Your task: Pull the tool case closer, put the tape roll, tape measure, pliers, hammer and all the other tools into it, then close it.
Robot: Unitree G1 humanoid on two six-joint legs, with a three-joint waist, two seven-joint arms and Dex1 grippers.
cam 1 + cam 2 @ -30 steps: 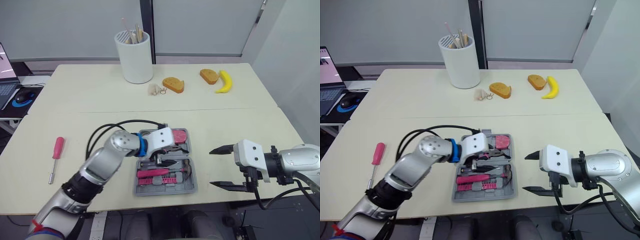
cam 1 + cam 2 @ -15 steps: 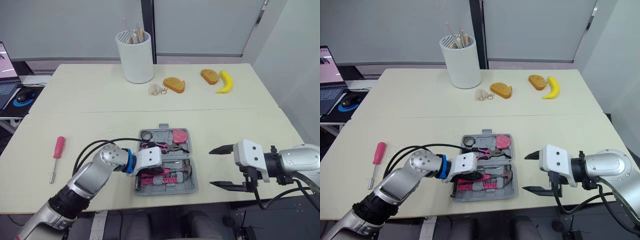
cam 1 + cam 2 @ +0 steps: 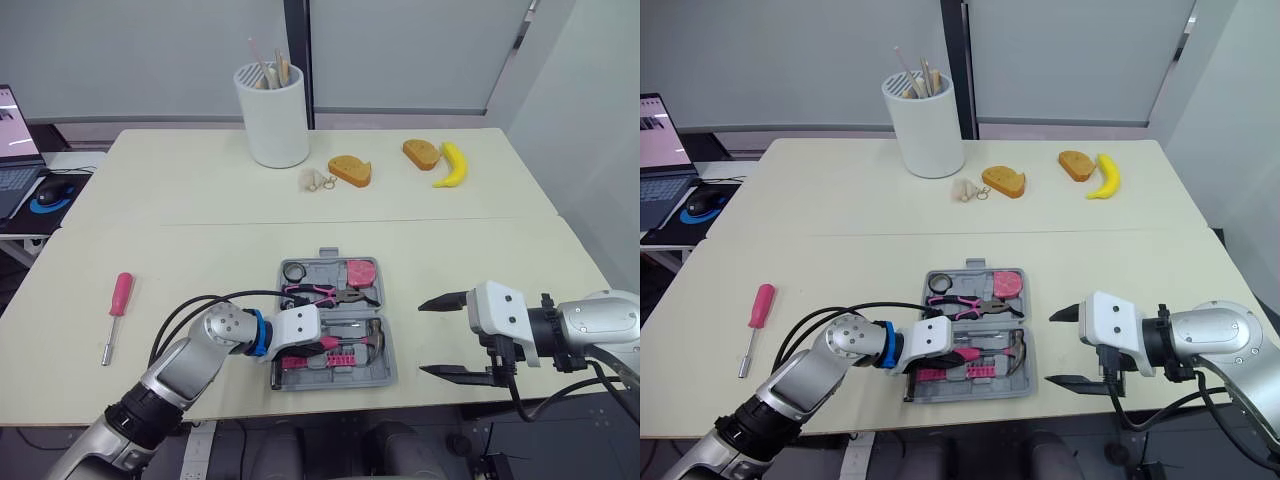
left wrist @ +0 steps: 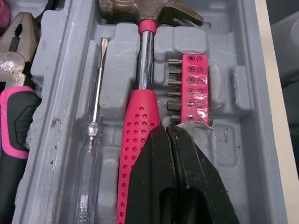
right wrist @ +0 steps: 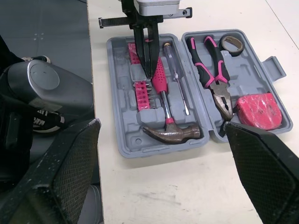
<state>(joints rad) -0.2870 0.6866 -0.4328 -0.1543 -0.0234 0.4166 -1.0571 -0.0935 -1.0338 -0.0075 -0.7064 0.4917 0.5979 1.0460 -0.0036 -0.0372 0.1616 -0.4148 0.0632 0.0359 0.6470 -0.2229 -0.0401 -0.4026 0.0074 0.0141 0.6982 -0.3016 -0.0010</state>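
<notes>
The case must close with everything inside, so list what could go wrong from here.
1. The pink screwdriver lies on the table far from the tool case; closing now would leave it out.
2. The left gripper, fingers shut, sits low beside the hammer handle; withdrawing carelessly might knock the hammer from its slot.

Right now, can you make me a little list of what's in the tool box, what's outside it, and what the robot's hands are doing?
Case: open, flat on the table
Inside: hammer, pliers, tape roll, tape measure, bits, thin screwdriver
Outside: pink screwdriver, on the table to the robot's left of the case
Left gripper: fingers shut, tips by the hammer's handle
Right gripper: fingers open, beside the case, holding nothing
</notes>
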